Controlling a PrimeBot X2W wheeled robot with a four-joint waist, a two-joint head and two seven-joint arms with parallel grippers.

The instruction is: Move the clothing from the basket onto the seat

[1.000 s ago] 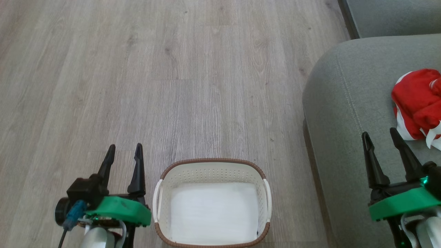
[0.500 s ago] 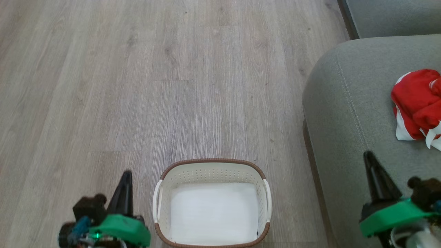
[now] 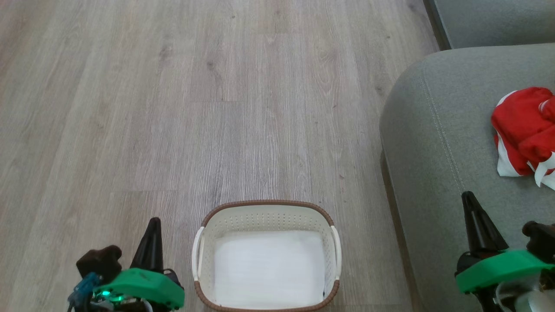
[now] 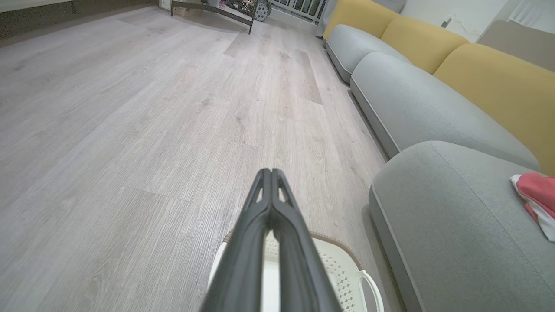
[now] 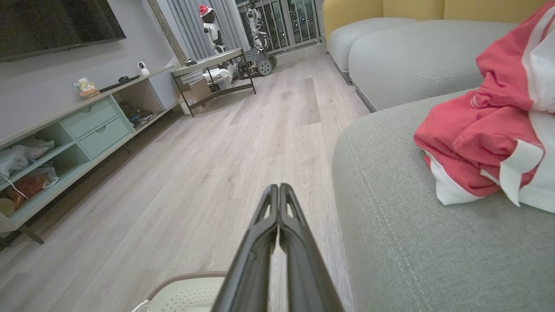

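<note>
The clothing (image 3: 522, 125) lies in a crumpled heap on the seat (image 3: 433, 151), bright red with white panels and a white stripe folded over at its near edge. It sits toward the right side of the head view, partly cut by the frame, and well back from the cushion's rounded front corner and stitched seam. In the right wrist view the heap rests on the grey-green fabric, up and to the right of that gripper's fingers, apart from them.

The basket (image 3: 265, 203) stands on the wooden floor (image 3: 173, 108) just beside the seat's front face, upright, its brown rim and white side handles in view and its pale bottom open to the camera.

The right gripper (image 3: 468, 197) hangs over the near part of the seat, near the clothing but not touching it. Its two dark fingers are pressed together along their length, tips meeting, with nothing between them — the right wrist view shows this plainly.

The left gripper (image 3: 153, 222) hangs over the floor just left of the basket, clear of its handle. Its fingers are likewise closed tip to tip and grip nothing; in the left wrist view they point out over the basket's far rim toward bare planks.

Farther along, more grey cushions with yellow backrests (image 4: 498, 82) line the wall.
</note>
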